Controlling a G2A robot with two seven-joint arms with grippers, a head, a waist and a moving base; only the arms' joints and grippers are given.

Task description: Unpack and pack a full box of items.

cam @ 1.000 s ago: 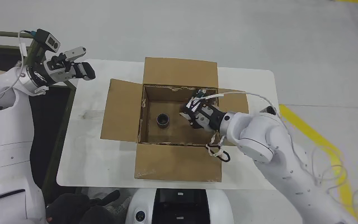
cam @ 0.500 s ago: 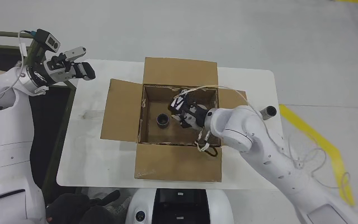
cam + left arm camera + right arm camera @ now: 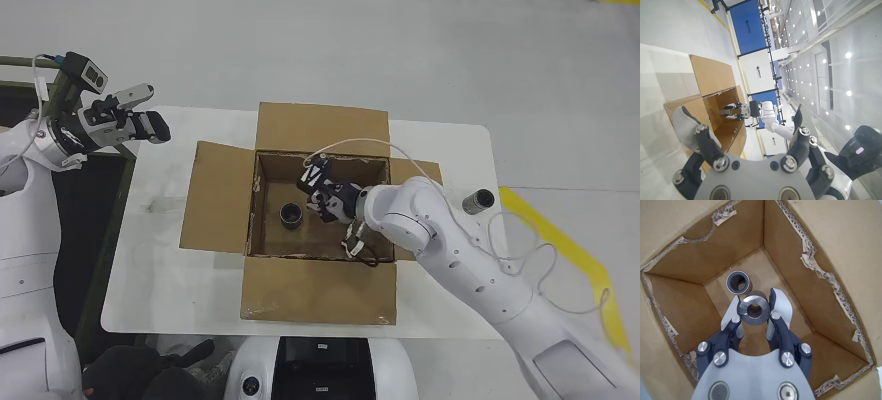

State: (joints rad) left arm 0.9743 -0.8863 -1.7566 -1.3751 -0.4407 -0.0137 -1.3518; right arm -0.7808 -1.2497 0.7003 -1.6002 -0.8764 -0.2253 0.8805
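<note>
My right gripper point(image 3: 755, 298) hangs inside the open box point(image 3: 696, 262), its jaws pinching a metal bushing point(image 3: 755, 311) by the sides, bore end toward my wrist. The piece is clear of the cardboard floor. Just beside it, on the floor near a corner, a dark sleeve point(image 3: 738, 282) stands upright and apart from my fingers. From above, that sleeve sits toward the box's left wall. My left gripper point(image 3: 155, 127) is held over the table's point(image 3: 160, 260) far left corner, well apart from the box, with its jaws spread and nothing between them. On progress, I count three pieces, one in my grip, one on the box floor and one on the table by its right edge. I can't tell from this alone whether the bushing is going in or coming out. If I am unpacking, I judge the job nearly through that half — one sleeve left to lift. If I am packing, the box has a long way to fill. All four flaps lie open.
</note>
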